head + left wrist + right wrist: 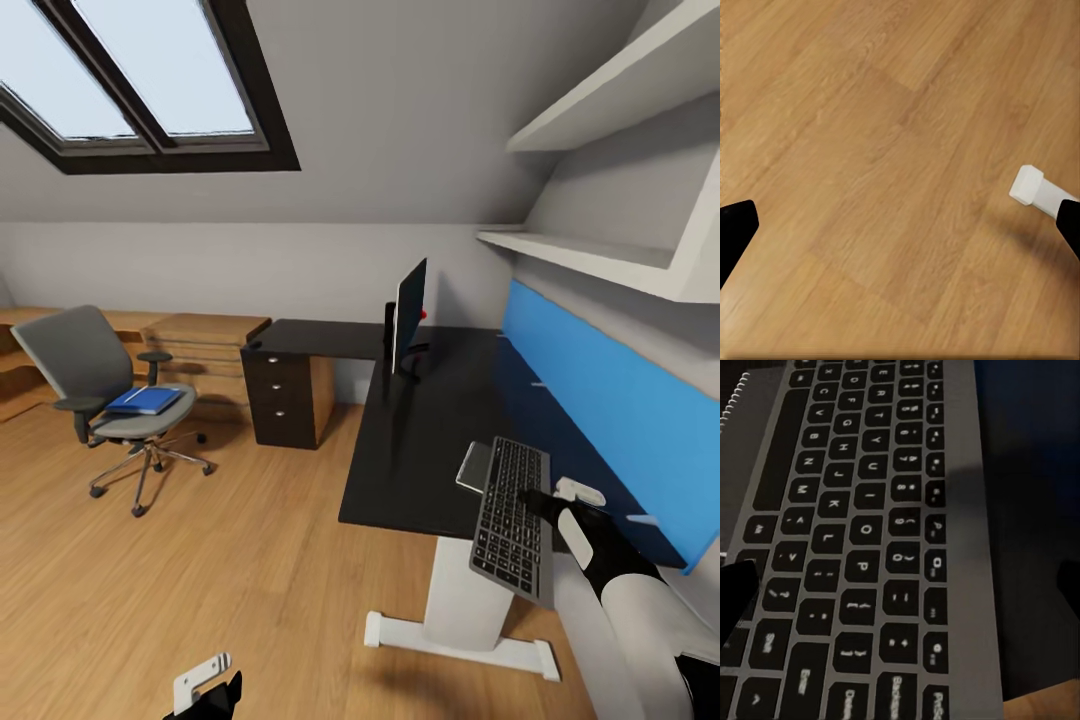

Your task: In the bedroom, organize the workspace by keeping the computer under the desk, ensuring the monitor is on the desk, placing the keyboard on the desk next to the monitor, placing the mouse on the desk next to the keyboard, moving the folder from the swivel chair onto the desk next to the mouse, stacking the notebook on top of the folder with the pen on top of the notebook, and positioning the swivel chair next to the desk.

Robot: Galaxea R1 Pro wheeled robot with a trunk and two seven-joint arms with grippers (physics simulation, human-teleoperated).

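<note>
Right arm [640,590] reaches forward and up from the lower right corner of the head view, forearm angled toward the near end of the desk [420,440]. Right gripper [555,495] sits at the keyboard [512,517], on its edge toward the blue back panel [610,410]. One white finger [580,490] lies past that edge, black one over the keys. In the right wrist view the keyboard [862,547] fills the gap between two dark fingertips [735,592] set wide apart, so jaws look spread around it; contact with the keyboard: cannot tell.

Keyboard lies lengthwise along the desk, its near end overhanging the front edge above the white pedestal leg [465,605]. Notebook [474,466] is partly tucked under the keyboard's far left corner; spiral binding [735,405] shows in the wrist view.

Left gripper [205,685] hangs low at the bottom of the head view, over the wooden floor [200,560]. Left wrist view: fingertips [735,229] far apart, nothing between them, just floor [885,150] and the tip of the pedestal's white foot [1035,187].

Monitor [408,315] stands edge-on at the far part of the desk, well away from the keyboard. Folder [145,400] lies on the seat of the swivel chair [100,390], which is out on the floor left of the drawer unit [280,395], apart from the desk.
</note>
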